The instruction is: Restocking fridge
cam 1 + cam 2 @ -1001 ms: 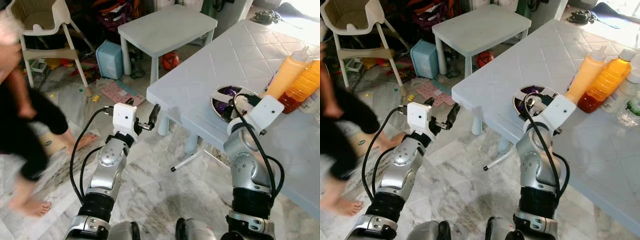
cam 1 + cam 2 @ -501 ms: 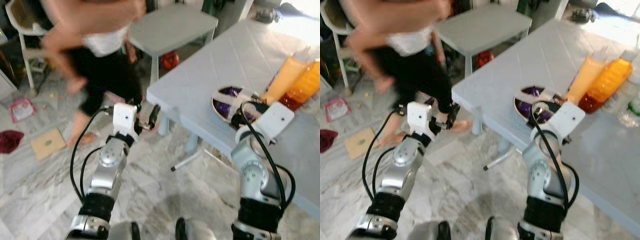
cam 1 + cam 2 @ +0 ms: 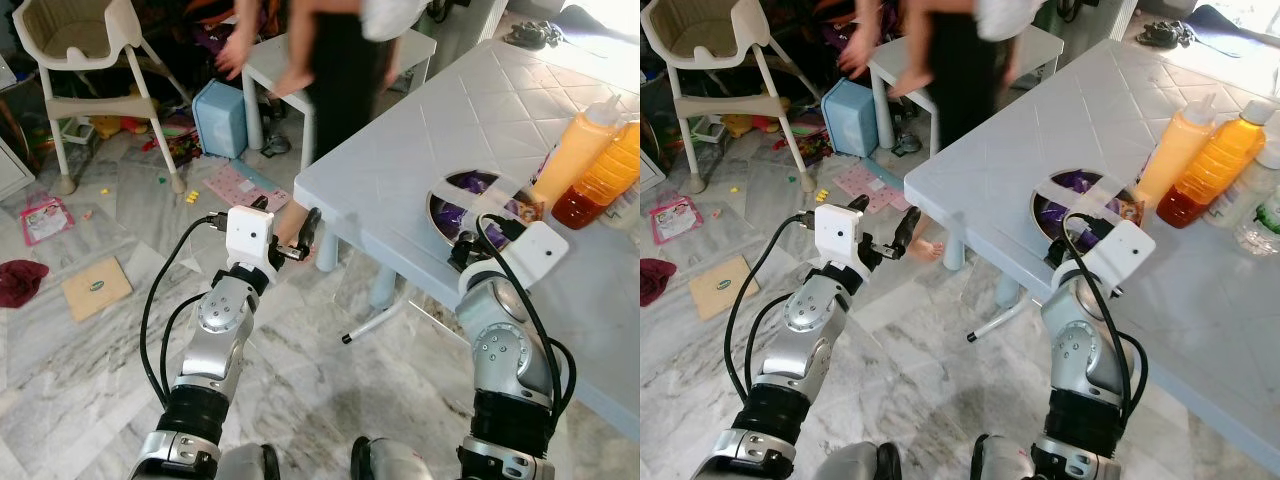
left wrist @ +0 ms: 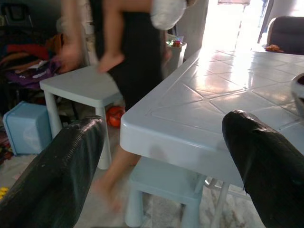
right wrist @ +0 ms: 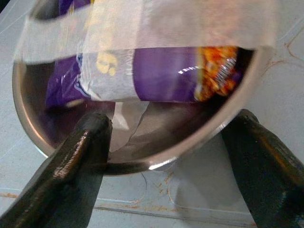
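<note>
In the head views, your landmark is the metal bowl [image 3: 478, 205] near the front edge of the pale blue table [image 3: 440, 110]. Your right gripper [image 3: 463, 247] sits just at the bowl's near rim, so the bowl lies straight ahead of that arm, while your left gripper [image 3: 297, 240] hangs off the table's corner, well apart from the bowl. The right arm is clearly the nearer one. Strips of white tape [image 3: 1072, 186] cross the bowl's mouth, and purple packets [image 3: 1072, 182] lie inside. Beyond the bowl, further along the table, stand an orange squeeze bottle [image 3: 1174, 148] and an amber bottle [image 3: 1217, 162], touching or nearly so. A person [image 3: 340, 60] stands beside the small white table, blurred.

In the left wrist view, your fingers [image 4: 52, 175] are spread wide with nothing between them, aimed at the table edge [image 4: 175, 142].

In the right wrist view, your fingers [image 5: 78, 161] are parted and empty, one fingertip at the bowl's near rim [image 5: 142, 164], the other out on the table beside it. The purple snack packet [image 5: 156, 76] lies lengthwise across the bowl under the tape. I'd judge a short reach forward closes on the rim.
</note>
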